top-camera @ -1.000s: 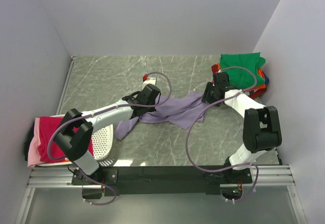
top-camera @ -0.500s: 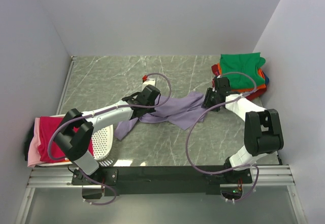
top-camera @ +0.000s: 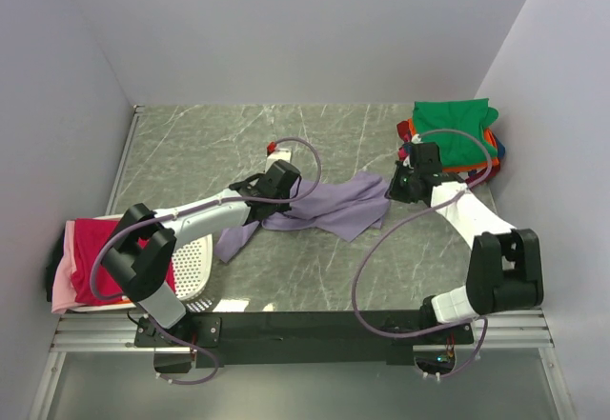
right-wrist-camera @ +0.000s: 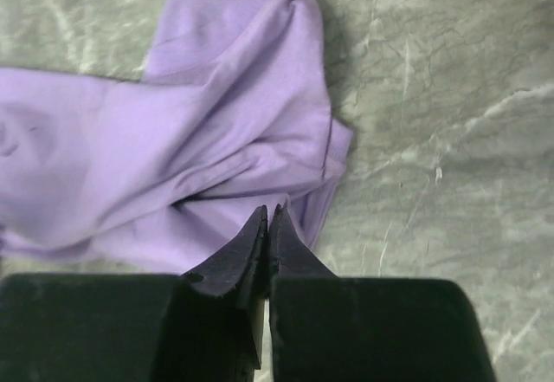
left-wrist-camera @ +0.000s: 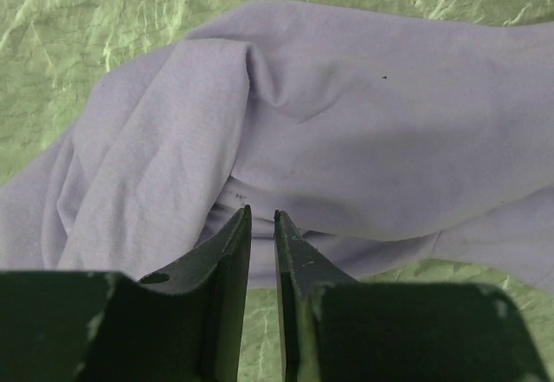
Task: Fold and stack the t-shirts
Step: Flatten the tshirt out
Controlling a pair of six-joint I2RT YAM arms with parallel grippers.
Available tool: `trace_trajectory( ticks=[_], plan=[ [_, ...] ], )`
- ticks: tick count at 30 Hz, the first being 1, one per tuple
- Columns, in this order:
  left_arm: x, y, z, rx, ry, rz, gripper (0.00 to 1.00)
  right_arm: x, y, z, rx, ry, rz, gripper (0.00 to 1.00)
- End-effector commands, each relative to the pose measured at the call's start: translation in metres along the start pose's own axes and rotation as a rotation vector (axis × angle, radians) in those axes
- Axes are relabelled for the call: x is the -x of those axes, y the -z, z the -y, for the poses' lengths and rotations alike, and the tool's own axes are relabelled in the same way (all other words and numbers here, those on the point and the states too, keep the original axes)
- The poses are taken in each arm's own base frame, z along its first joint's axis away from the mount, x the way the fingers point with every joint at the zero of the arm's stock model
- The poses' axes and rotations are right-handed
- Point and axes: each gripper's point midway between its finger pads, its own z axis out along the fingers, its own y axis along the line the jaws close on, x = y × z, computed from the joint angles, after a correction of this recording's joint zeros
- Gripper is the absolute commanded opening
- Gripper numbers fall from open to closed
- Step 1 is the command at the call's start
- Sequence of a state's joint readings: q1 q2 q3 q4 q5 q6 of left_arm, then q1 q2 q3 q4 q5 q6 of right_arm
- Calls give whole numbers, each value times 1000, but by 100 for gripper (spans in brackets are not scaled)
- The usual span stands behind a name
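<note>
A lavender t-shirt (top-camera: 329, 206) lies crumpled in the middle of the table between both arms. My left gripper (top-camera: 259, 209) sits at its left end. Its jaws are narrow and part open, with a fold of the lavender t-shirt (left-wrist-camera: 346, 122) just beyond the left gripper's (left-wrist-camera: 262, 213) tips. My right gripper (top-camera: 394, 194) is at the shirt's right edge. In the right wrist view the right gripper (right-wrist-camera: 270, 211) is shut, with the hem of the lavender t-shirt (right-wrist-camera: 173, 139) nipped between its tips. A green t-shirt (top-camera: 453, 120) tops a folded stack at the back right.
Orange and red shirts (top-camera: 491, 158) show under the green one. A white perforated basket (top-camera: 195, 263) stands at the near left, with a magenta-red shirt (top-camera: 95, 249) and a pink one (top-camera: 59, 291) draped over its side. Walls close in on the left, back and right.
The right gripper has shifted slightly right and back and has closed from open onto the shirt's right edge. The left gripper has stayed where it was.
</note>
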State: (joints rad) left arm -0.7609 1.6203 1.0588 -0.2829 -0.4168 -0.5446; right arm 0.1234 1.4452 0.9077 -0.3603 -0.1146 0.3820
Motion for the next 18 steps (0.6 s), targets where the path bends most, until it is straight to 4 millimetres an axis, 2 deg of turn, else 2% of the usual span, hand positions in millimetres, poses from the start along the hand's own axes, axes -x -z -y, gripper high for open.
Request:
trace_trajectory(
  ticks=[1, 2, 3, 5, 6, 8, 9, 10, 11, 12, 13, 14, 17, 18],
  plan=[
    [3, 3, 2, -19, 6, 27, 23, 22, 35, -12, 50, 16, 92, 0],
    [8, 5, 7, -52, -11, 53, 23, 27, 44, -16, 63, 16, 115, 0],
    [2, 8, 10, -80, -27, 49, 23, 40, 57, -23, 80, 13, 156, 0],
    [6, 18, 19, -125, -69, 84, 23, 57, 87, -34, 114, 16, 229, 0],
    [8, 24, 21, -136, -79, 99, 23, 74, 112, -43, 137, 19, 298, 0],
    [8, 32, 29, -166, -111, 117, 24, 91, 137, -51, 156, 23, 367, 0],
    [11, 37, 31, -181, -109, 133, 24, 109, 164, -62, 187, 32, 437, 0],
    [11, 40, 34, -201, -109, 136, 24, 114, 176, -64, 191, 30, 456, 0],
    [11, 41, 34, -202, -103, 138, 24, 121, 190, -68, 201, 37, 488, 0],
    [10, 41, 32, -196, -102, 135, 24, 133, 216, -76, 225, 44, 544, 0],
    [11, 39, 28, -168, -99, 140, 24, 139, 230, -80, 239, 48, 572, 0],
    [9, 36, 25, -150, -105, 135, 24, 152, 256, -87, 257, 58, 634, 0],
    [-1, 24, 16, -99, -130, 119, 24, 162, 292, -88, 247, 72, 699, 0],
    [-5, 20, 13, -80, -138, 112, 24, 168, 313, -92, 254, 76, 739, 0]
  ],
)
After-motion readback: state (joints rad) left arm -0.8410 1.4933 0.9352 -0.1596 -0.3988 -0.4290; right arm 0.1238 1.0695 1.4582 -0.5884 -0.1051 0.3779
